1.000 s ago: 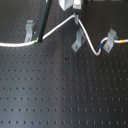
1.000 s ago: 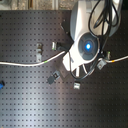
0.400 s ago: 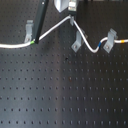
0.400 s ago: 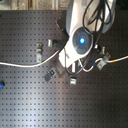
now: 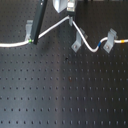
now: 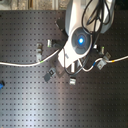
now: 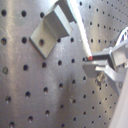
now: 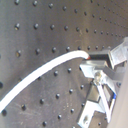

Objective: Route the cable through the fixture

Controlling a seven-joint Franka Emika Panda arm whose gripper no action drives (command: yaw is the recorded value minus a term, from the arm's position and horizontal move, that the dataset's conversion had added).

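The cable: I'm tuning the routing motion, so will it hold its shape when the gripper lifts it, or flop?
Probably floppy: the cable lies in loose curves between clips. It looks thin, so likely light. Pinched in the gripper, its free length would likely sag and trail.

We count one cable (image 5: 55, 29), a single white cord with green, blue and yellow bands on it. In the first exterior view we count three grey metal clips: one narrow clip (image 5: 28, 29), one fixture (image 5: 76, 44) and one small clip (image 5: 110, 39). In the second exterior view we make out roughly six small grey pieces around the arm, though they are too small for a sure count, and one blue object (image 6: 1, 84). There is one arm (image 6: 79, 37), one gripper (image 7: 93, 64) and one black perforated board (image 5: 60, 95).
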